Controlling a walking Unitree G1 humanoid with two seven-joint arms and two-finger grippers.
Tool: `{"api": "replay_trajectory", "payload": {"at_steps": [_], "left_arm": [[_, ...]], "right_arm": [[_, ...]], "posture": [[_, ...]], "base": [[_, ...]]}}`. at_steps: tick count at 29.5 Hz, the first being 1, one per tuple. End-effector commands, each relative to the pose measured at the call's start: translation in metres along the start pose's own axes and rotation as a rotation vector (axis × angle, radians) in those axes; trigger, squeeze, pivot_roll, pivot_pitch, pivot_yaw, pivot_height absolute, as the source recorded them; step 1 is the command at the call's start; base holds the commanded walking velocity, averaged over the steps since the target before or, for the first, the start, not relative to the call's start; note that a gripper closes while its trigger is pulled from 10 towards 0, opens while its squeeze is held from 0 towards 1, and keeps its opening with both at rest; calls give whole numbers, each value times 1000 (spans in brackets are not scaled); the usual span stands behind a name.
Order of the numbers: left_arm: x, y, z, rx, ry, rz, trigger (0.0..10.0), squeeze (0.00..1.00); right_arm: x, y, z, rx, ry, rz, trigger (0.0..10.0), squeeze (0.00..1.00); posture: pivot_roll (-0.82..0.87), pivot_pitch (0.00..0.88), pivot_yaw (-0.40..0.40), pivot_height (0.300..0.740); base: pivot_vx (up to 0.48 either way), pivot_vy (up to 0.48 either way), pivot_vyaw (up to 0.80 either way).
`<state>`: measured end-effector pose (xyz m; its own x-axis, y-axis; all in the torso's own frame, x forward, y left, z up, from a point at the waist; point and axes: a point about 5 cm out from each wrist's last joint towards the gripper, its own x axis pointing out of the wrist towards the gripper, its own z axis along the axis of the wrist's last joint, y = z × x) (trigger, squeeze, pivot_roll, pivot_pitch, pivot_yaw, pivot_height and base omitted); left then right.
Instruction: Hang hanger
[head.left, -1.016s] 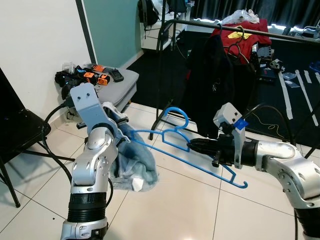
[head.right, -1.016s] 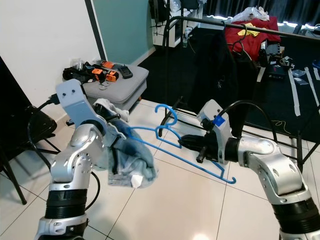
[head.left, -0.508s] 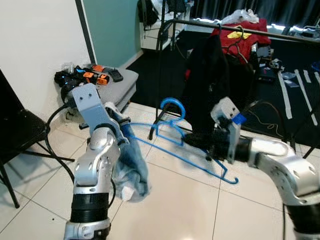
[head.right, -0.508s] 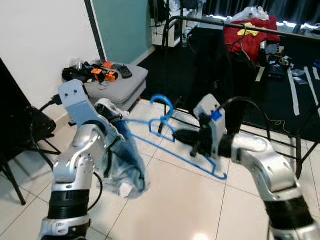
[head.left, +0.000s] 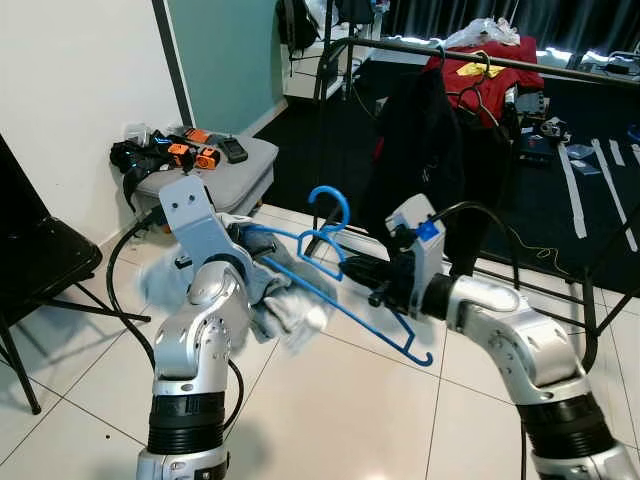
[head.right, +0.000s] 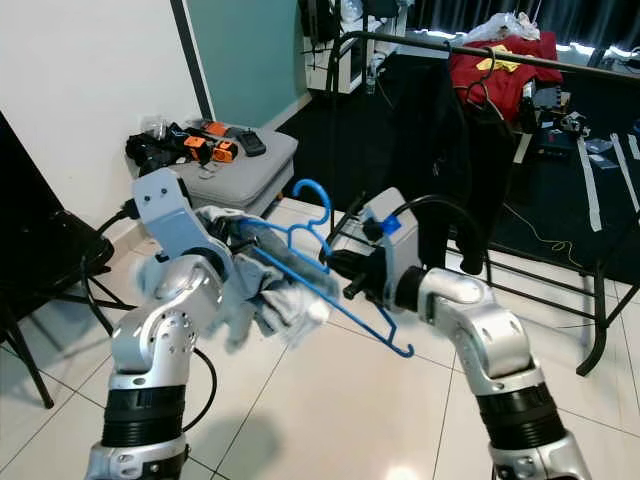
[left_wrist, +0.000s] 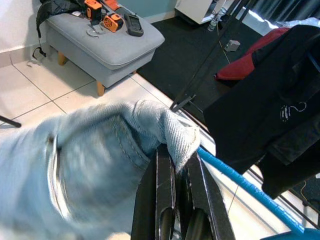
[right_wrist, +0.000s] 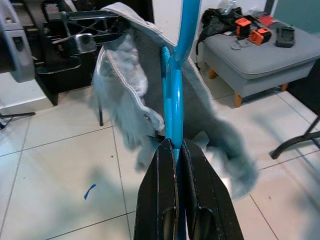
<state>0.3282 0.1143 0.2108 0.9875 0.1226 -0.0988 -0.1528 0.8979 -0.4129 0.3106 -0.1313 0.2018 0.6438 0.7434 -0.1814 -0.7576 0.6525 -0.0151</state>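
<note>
Writing: none legible.
Hanger (head.left: 330, 275): blue plastic, thin, hook up; centre frame, above tile floor (head.left: 340, 400).
Right gripper (right_wrist: 174, 150): fingers clamped on hanger bar.
Left gripper (left_wrist: 175, 167): fingers pinched on pale denim garment (head.left: 285, 305) (motion-blurred), draped over hanger's left end.

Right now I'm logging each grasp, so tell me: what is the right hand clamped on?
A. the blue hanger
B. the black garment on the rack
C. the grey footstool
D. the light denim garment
A. The right hand is shut on the blue hanger, whose bar runs up from between its fingers, while the left hand grips the light denim garment.
</note>
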Motion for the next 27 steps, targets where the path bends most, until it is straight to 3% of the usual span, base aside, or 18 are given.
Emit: {"api": "replay_trajectory", "payload": {"at_steps": [1, 5, 12, 27], "left_arm": [[-7, -22, -4, -64, 9, -56, 10000, 0], [-4, -19, 0, -31, -13, -53, 10000, 0], [-2, -15, 4, -19, -24, -49, 10000, 0], [-8, -25, 0, -31, 4, -132, 10000, 0]], "right_arm": [[1, 5, -3, 8, 8, 43, 10000, 0], [-14, 18, -9, -1, 51, 182, 10000, 0], [-27, 17, -13, 9, 72, 236, 10000, 0], [-16, -7, 1, 34, -61, 59, 10000, 0]], "posture": [[-73, 59, 43, 740], [-78, 57, 43, 740], [-81, 54, 46, 740], [-70, 44, 45, 740]], "base": [[0, 0, 0], [0, 0, 0], [0, 0, 0], [0, 0, 0]]}}
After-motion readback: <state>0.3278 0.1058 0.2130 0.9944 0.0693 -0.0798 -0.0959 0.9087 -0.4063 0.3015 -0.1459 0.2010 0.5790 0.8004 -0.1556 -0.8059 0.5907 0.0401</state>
